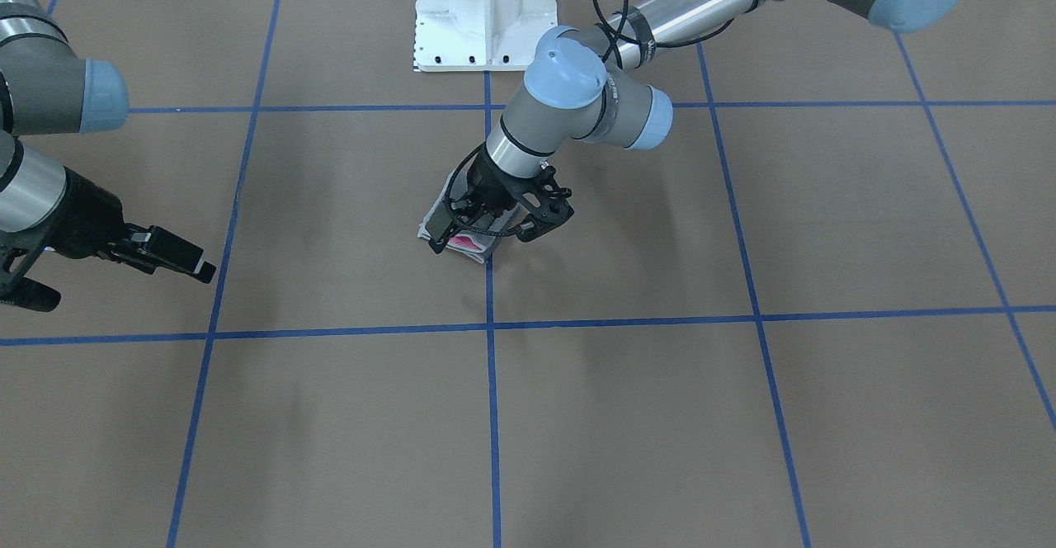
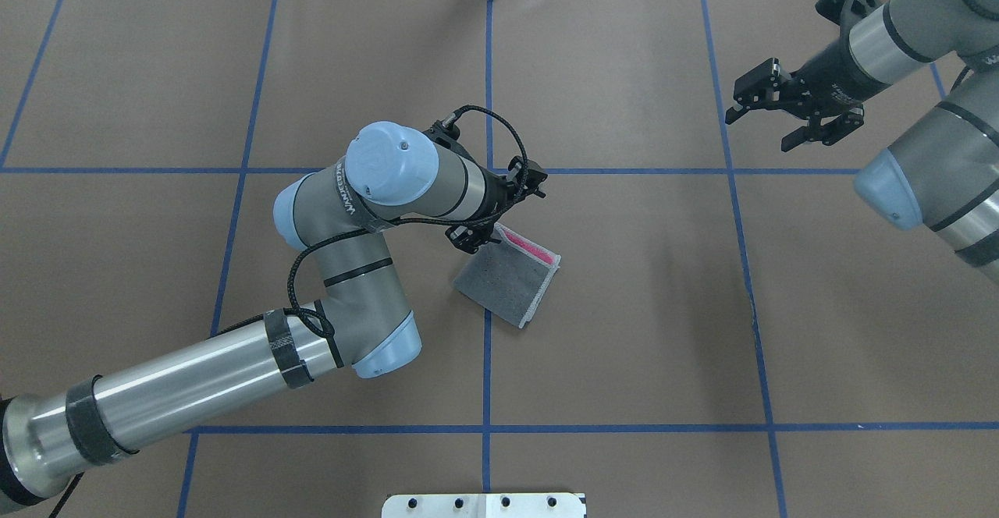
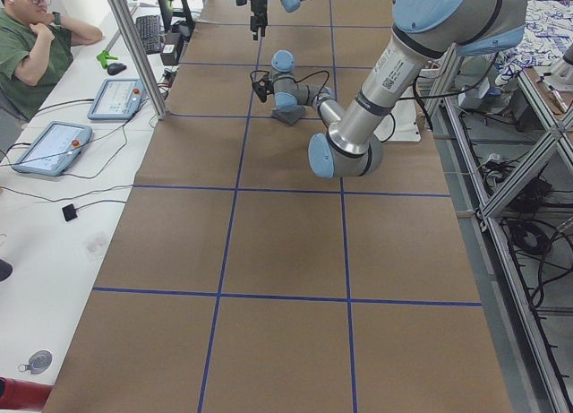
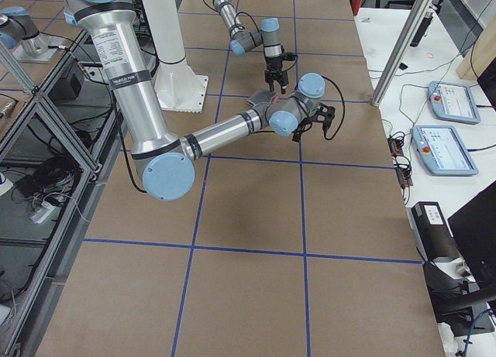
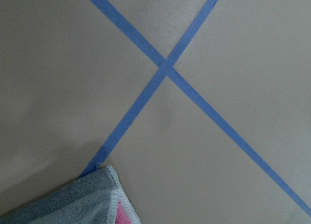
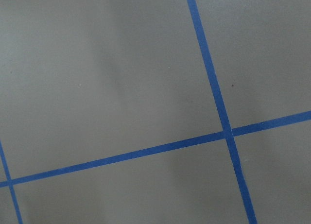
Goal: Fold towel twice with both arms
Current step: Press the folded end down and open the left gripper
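I record the left arm (image 2: 343,268) stretched low across the table's (image 2: 663,346) left half, its wrist covering the far corner of the towel (image 2: 507,278). I find the towel's right and near edges open to approach. The right gripper (image 2: 757,131) hangs well apart, with open brown surface between.

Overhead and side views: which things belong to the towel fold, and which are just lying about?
Job:
towel, folded small
left gripper, open at its edge
right gripper, open, off to the side

Lying about:
white pedestal base
near tablet
far tablet
keyboard
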Robot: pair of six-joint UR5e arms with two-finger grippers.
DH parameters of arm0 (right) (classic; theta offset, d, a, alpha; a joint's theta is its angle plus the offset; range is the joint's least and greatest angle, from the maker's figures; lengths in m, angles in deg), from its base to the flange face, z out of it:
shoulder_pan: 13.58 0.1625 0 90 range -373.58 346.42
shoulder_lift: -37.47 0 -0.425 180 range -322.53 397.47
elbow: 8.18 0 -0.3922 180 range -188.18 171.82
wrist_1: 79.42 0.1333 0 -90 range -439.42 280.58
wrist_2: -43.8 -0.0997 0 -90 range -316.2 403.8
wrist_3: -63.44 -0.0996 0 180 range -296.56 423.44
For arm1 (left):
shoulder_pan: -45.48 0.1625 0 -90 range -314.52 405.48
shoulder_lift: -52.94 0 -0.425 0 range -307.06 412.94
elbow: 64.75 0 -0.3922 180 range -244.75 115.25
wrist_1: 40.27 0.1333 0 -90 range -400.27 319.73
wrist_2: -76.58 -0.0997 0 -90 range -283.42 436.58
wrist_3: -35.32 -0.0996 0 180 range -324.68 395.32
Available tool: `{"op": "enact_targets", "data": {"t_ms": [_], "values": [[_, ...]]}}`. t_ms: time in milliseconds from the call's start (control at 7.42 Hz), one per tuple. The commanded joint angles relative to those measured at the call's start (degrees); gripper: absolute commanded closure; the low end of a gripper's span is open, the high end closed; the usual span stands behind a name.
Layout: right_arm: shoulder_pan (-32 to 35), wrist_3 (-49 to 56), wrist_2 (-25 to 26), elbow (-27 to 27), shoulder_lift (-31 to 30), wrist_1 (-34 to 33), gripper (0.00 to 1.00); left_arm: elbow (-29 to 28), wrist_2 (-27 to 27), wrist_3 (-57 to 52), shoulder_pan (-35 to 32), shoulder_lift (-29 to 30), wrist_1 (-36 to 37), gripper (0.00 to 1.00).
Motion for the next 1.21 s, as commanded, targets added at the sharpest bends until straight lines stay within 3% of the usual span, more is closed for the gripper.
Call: {"op": "enact_targets", "data": {"t_ms": [0,270,1079], "values": [[0.06,0.0,0.0,0.03,-0.01,0.0,0.0,-4.29,-0.1,0.09,0.41,2.66,-0.42,0.01],[-0.03,-0.08,0.0,0.03,0.08,0.0,0.0,-8.53,-0.19,0.0,0.59,4.0,-4.28,0.01],[0.06,-0.08,0.0,0.03,0.08,-0.09,0.0,-9.06,-0.27,-0.08,-1.51,4.17,-4.38,0.01]]}}
